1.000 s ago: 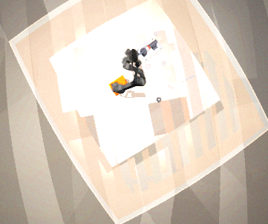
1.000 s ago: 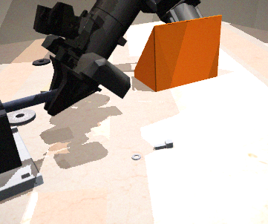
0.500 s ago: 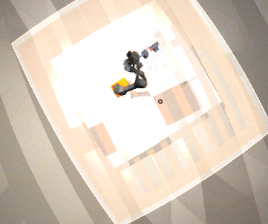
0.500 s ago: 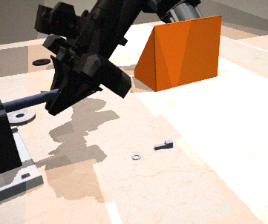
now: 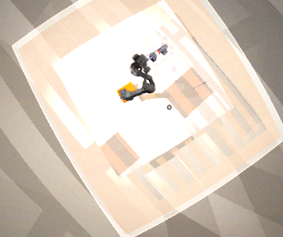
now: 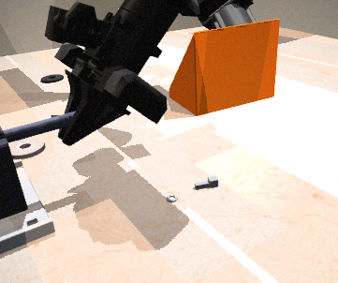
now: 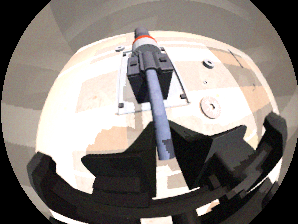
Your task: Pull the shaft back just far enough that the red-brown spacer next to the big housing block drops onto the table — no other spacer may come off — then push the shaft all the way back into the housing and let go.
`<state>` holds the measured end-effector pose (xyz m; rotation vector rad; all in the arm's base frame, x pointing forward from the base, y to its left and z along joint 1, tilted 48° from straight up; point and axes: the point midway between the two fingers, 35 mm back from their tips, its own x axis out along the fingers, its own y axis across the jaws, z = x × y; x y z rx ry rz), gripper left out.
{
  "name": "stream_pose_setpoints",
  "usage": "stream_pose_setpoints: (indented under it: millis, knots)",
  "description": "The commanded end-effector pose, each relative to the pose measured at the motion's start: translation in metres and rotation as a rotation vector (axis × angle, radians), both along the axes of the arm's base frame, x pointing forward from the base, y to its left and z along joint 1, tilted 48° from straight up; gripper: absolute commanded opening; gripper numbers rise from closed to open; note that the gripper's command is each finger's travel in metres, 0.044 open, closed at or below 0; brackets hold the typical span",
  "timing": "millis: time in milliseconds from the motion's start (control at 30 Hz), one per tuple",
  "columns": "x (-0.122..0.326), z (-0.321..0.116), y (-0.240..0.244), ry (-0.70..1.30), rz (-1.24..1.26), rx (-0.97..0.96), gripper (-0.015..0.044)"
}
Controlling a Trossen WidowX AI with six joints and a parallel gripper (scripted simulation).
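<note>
My gripper (image 6: 69, 127) (image 7: 158, 123) is shut on the blue-grey shaft (image 6: 38, 127) (image 7: 157, 102), near its free end. The shaft runs from the fingers into a dark near block (image 6: 1, 187) (image 5: 153, 57) on a pale base plate (image 6: 41, 228) (image 7: 119, 85). Beyond that block, the red-brown spacer (image 7: 145, 38) (image 5: 158, 52) shows as a thin red ring, with a pale spacer (image 7: 145, 45) on its near side. The dark housing block (image 7: 141, 31) (image 5: 164, 48) is behind the red ring. Any gap there is too small to tell. The exterior view does not show the spacers.
A pale flat ring (image 6: 27, 147) (image 7: 210, 107) lies on the table beside the plate. A dark ring (image 6: 51, 78) lies farther off. A bolt (image 6: 207, 183) and a small washer (image 6: 171, 198) lie on the table. An orange wedge (image 6: 238, 66) (image 5: 131, 86) stands near the arm's base.
</note>
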<state>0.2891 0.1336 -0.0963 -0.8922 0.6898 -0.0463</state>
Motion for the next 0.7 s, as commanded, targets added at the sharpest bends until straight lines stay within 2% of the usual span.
stream_pose_setpoints:
  millis: [0,667]
  knots:
    - [-0.0005,0.0006,-0.0005,-0.004,-0.004,0.002,0.0000]
    - [-0.0023,0.0007,-0.0010,-0.004,-0.004,0.002,0.0000]
